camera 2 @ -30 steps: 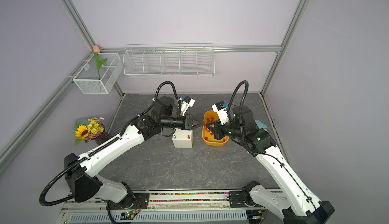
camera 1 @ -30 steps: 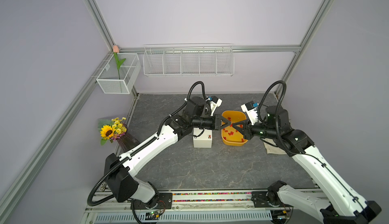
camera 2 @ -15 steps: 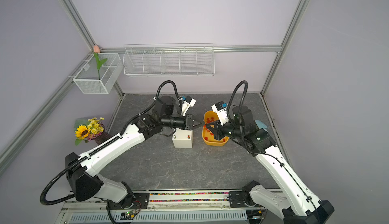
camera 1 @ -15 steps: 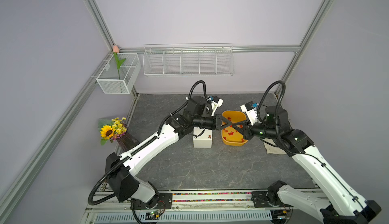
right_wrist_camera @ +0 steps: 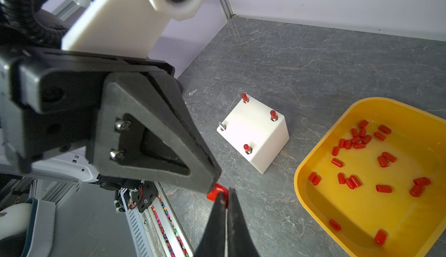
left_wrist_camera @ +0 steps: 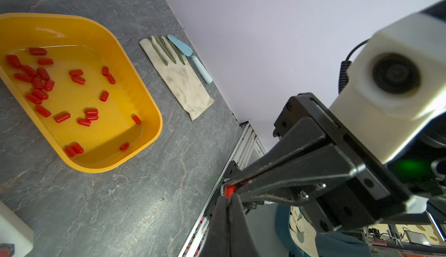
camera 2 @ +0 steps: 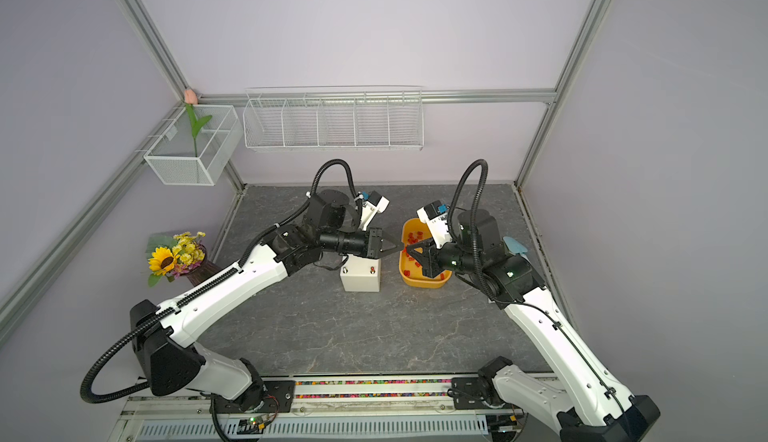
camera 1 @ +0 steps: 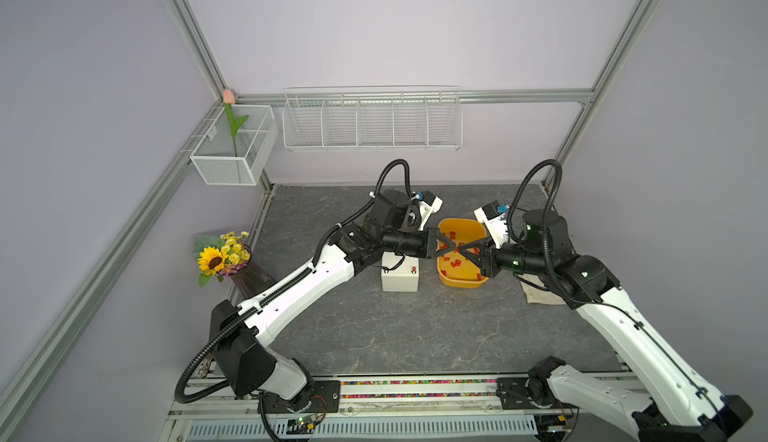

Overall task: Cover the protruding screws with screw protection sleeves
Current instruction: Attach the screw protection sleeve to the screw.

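Above the yellow tray (camera 1: 459, 284) (left_wrist_camera: 154, 113) my left gripper (camera 1: 455, 249) (left_wrist_camera: 228, 195) and right gripper (camera 1: 462, 249) (right_wrist_camera: 225, 195) meet tip to tip. One red screw protection sleeve (left_wrist_camera: 229, 190) (right_wrist_camera: 215, 191) sits between them, and both are shut on it. The white box (right_wrist_camera: 253, 132) (camera 1: 400, 280) stands beside the tray, under the left arm. Three of its protruding screws wear red sleeves (right_wrist_camera: 273, 114); the fourth screw (right_wrist_camera: 222, 126) is bare. Several loose sleeves (left_wrist_camera: 38, 82) (right_wrist_camera: 357, 140) lie in the tray.
A dirty cloth (left_wrist_camera: 183, 82) (camera 1: 540, 294) with olive tools and a light blue spatula (left_wrist_camera: 193, 55) lies to the right of the tray by the wall. A sunflower vase (camera 1: 224, 257) stands at the left edge. Wire baskets (camera 1: 372, 120) hang on the walls.
My left gripper's jaws have closed onto the sleeve that the right gripper holds. Both arms have hardly moved.
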Robot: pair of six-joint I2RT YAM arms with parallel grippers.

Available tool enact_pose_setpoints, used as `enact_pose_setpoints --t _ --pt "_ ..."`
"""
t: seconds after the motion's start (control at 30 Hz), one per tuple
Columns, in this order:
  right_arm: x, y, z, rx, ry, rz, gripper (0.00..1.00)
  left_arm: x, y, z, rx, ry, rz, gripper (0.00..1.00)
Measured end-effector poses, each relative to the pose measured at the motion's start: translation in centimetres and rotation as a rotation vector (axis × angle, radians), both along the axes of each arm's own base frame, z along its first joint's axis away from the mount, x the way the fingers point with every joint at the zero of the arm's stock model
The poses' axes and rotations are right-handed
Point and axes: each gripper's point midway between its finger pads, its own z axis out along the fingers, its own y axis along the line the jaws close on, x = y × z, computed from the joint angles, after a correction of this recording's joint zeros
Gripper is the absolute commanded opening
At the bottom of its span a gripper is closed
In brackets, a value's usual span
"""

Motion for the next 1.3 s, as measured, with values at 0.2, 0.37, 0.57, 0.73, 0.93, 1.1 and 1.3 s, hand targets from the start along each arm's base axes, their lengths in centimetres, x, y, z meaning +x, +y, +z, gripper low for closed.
enact_pose_setpoints --t 0.2,0.37,0.57,0.73,0.93,1.1,1.3 --pt "0.0 0.0 0.1 -0.001 -0.004 0.001 0.06 -0.2 0.0 -0.2 0.014 0.004 -0.007 0.13" --pt "0.0 -0.1 0.0 -0.005 -0.002 0.001 0.06 -0.3 -0.1 -0.2 0.019 0.0 -0.014 0.01" --pt "0.0 -0.1 0.1 -0.006 -0.004 0.001 0.26 -0.3 -0.2 -0.2 0.021 -0.004 -0.016 0.0" --pt "0.0 -0.3 0.7 0.008 -0.011 -0.013 0.45 0.0 -0.3 -0.1 0.014 -0.008 -0.002 0.0" --pt "0.1 -1.7 2.3 0.107 -0.063 -0.092 0.51 0.7 0.0 -0.3 -0.027 -0.02 0.059 0.0" --pt "0.4 -2.0 2.0 0.227 -0.069 -0.142 0.49 0.8 0.8 0.8 -0.113 -0.046 0.117 0.0" --pt "1.4 -0.9 2.8 0.417 -0.069 -0.139 0.39 0.5 1.9 3.8 -0.27 -0.095 0.167 0.0"
